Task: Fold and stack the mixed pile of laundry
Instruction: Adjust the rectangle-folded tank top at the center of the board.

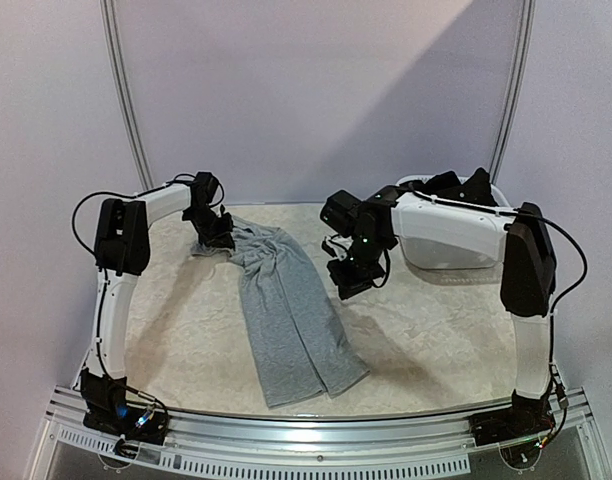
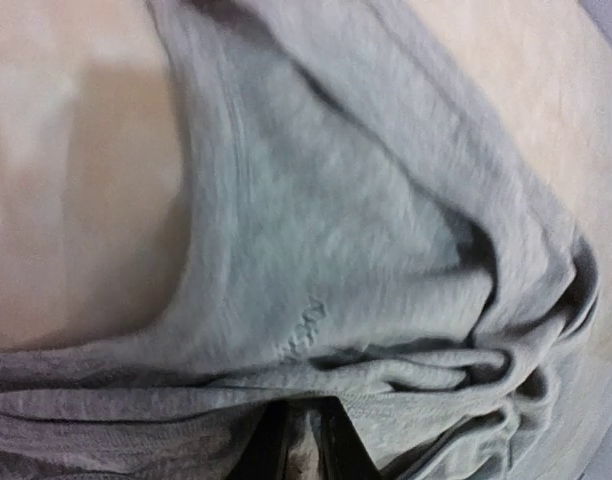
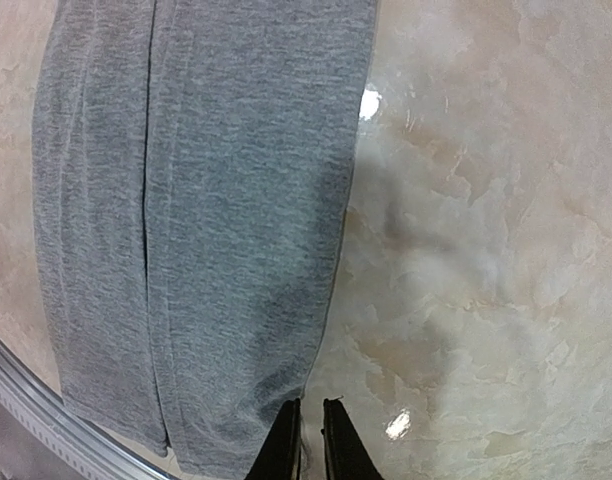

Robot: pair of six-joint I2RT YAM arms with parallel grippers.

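A light grey garment [image 1: 286, 310] of the laundry pile lies stretched out in a long strip, running from the far left of the table toward the near edge. My left gripper [image 1: 218, 238] sits at its bunched far end. The left wrist view shows that gripper [image 2: 308, 445] shut on a fold of the grey cloth [image 2: 336, 220]. My right gripper [image 1: 348, 283] hovers above the table just right of the garment. Seen from the right wrist, it [image 3: 311, 440] is shut and holds nothing, its tips over the right edge of the grey garment [image 3: 216, 200].
A white laundry basket [image 1: 451, 250] stands at the back right behind the right arm, with black cloth [image 1: 466, 185] showing at its top. The marbled tabletop [image 1: 436, 330] shows bare to the right of the garment. A metal rail [image 1: 316, 425] runs along the near edge.
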